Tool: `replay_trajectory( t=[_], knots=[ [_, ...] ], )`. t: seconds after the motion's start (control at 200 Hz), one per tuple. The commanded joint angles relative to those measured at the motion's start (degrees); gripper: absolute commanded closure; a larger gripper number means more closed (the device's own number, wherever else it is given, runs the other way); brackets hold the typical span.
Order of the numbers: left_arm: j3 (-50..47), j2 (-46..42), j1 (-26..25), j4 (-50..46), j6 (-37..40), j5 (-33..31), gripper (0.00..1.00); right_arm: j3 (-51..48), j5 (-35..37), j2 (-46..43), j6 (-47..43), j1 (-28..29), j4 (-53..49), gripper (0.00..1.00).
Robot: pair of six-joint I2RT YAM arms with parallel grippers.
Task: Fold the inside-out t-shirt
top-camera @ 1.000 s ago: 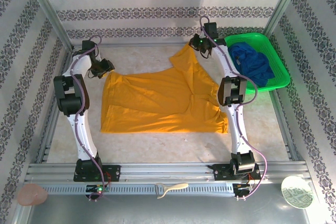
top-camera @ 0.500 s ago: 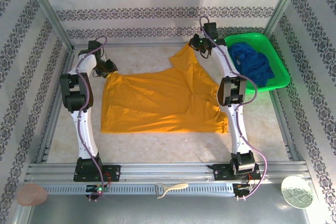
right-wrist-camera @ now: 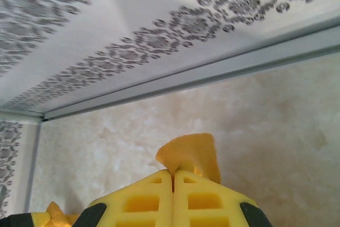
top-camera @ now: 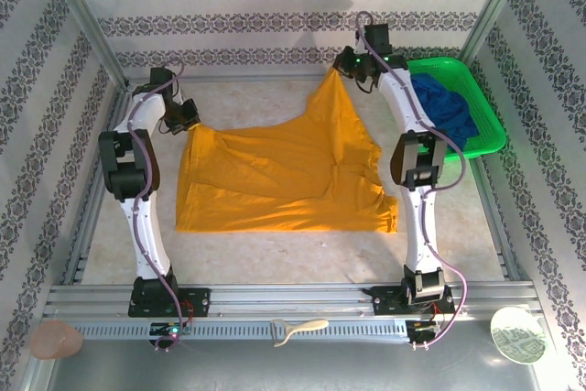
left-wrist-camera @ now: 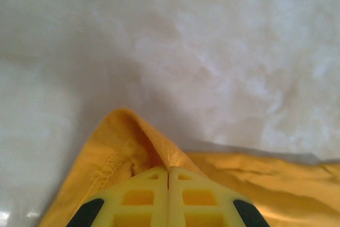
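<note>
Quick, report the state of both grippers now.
Left gripper: shut on a corner of the shirt.
Right gripper: shut on the shirt's far edge.

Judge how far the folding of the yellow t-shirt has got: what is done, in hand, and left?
Done: the left claw and right claw are each shut on a far corner of the t-shirt. In hand: the right claw holds its corner up off the table. Left: the later folds; the body lies folded in half lengthwise.
</note>
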Motion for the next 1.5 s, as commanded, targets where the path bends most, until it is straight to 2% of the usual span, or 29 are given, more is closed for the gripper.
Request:
replay_trajectory(
  t=[0.0,0.31,0.55,0.949,1.174,1.494],
  knots=[
    [-4.8,-7.0,-0.1,3.3,-1.1,2.5,1.0,-7.5,-0.3,-10.1,-2.1,0.6,3.7,1.0],
    [-24.0,-19.6,1.7,12.3,-5.8,4.9,1.0,-41.3,2.5,-36.1,-1.2,1.2,13.5,1.0],
    [-36.0,-27.2,5.2,17.0,-10.8,5.2,1.0,-63.2,6.1,-54.6,-0.5,2.6,16.4,1.0],
    [-51.8,-33.1,8.8,26.2,-18.0,8.2,1.0,-91.8,14.6,-75.9,3.0,8.0,17.8,1.0],
    [-55.6,-34.9,9.6,29.7,-19.5,9.5,1.0,-99.4,16.4,-83.6,4.1,8.0,15.7,1.0],
    [-57.6,-39.4,10.3,31.2,-20.2,9.5,1.0,-96.6,18.4,-88.7,1.5,7.7,10.0,1.0]
  ],
)
